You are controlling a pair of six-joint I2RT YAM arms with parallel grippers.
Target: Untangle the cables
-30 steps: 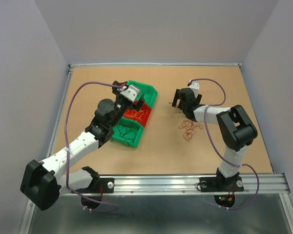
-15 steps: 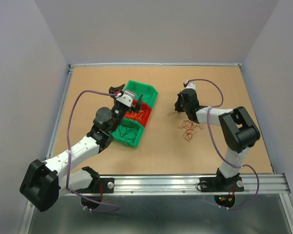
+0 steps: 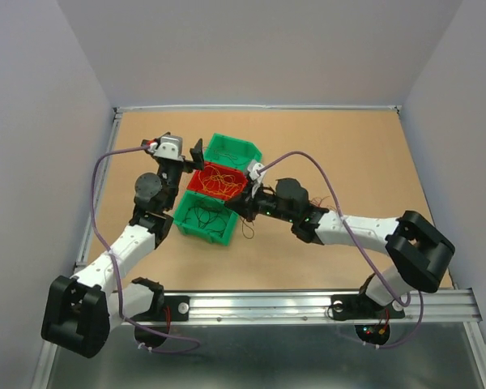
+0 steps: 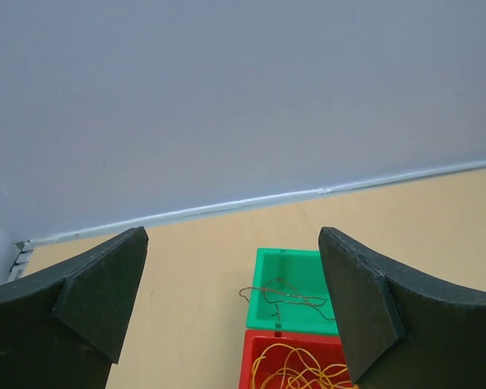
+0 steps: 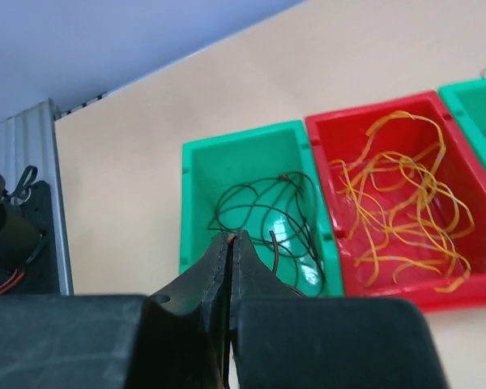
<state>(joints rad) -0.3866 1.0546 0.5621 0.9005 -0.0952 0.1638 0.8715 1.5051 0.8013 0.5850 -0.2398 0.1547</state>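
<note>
Right wrist: orange-yellow cables [image 5: 398, 203] fill red bin [image 5: 421, 296].

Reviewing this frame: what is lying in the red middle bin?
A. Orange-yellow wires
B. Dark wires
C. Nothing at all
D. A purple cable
A: the right wrist view shows the red bin holding a loose pile of orange-yellow wires, while the dark wires lie in the green bin next to it.
</note>
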